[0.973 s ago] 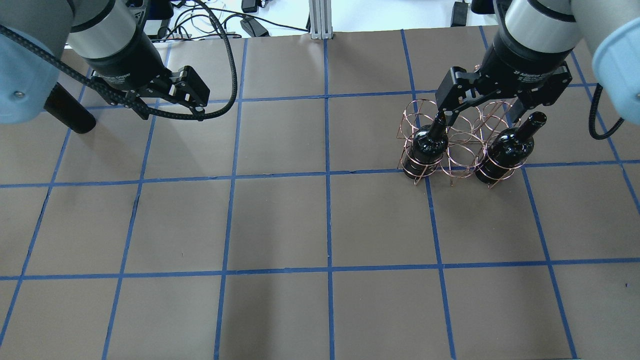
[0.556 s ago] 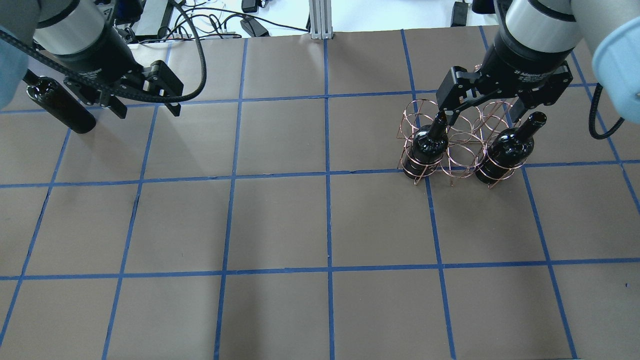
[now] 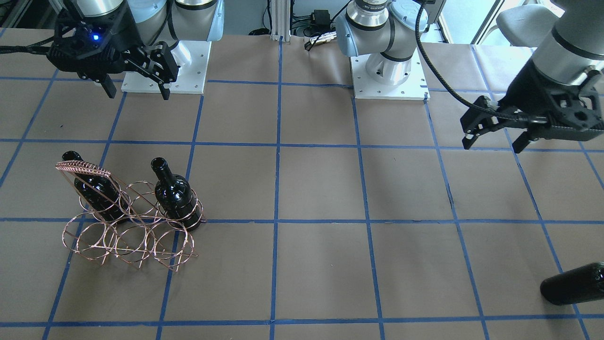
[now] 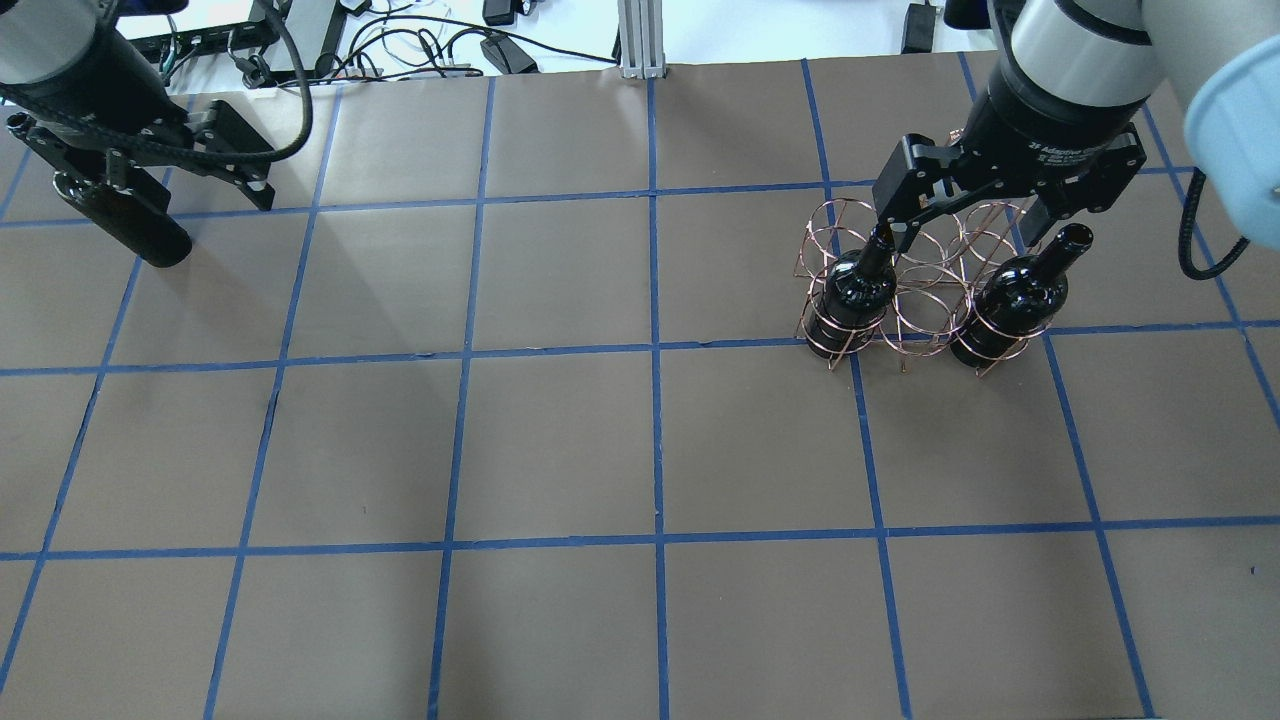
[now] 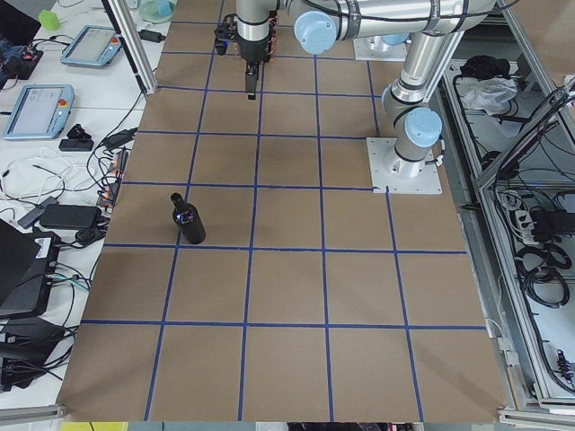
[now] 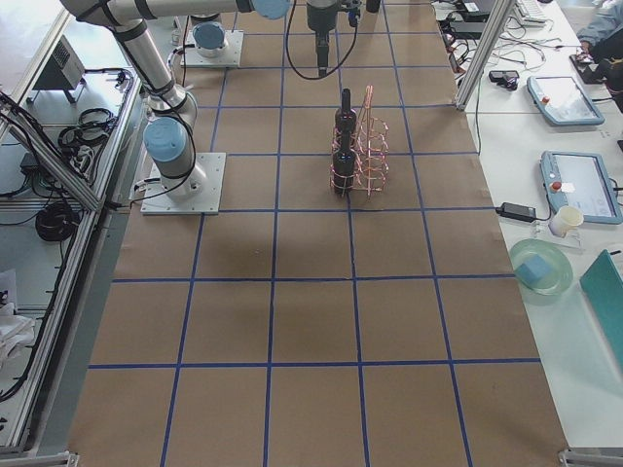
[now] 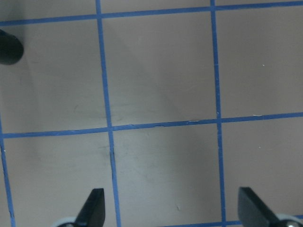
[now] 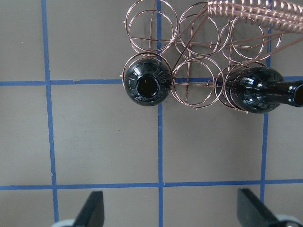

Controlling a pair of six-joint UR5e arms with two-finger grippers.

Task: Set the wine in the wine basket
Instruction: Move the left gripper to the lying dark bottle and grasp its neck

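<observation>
The left gripper (image 3: 493, 141) hangs high over the bench (image 4: 560, 440), pointing straight down. Its two fingers (image 7: 93, 208) are spread wide with nothing between them. The left arm (image 5: 422, 27) reaches out from its base over the left end of the bench, wrist turned downward. Its wrist camera takes in mostly brown paper and blue tape lines (image 7: 106, 94), with the wine (image 3: 573, 283) just showing at one corner. That bottle stands upright and alone near the left end, towards the operators' side. It is off to one side of the gripper and touches only the bench.

The right gripper (image 3: 138, 89) also points straight down, its jaws apart and empty. It is held up in the air on the robot's side of the wine basket (image 3: 82, 167), not touching it. The basket sits on the right half of the bench, well apart from the loose bottle. A racked bottle (image 4: 855, 290) stands upright in one end ring of the row nearer the robot. A second racked bottle (image 4: 1010, 300) stands in the other end ring, with one ring between them.
</observation>
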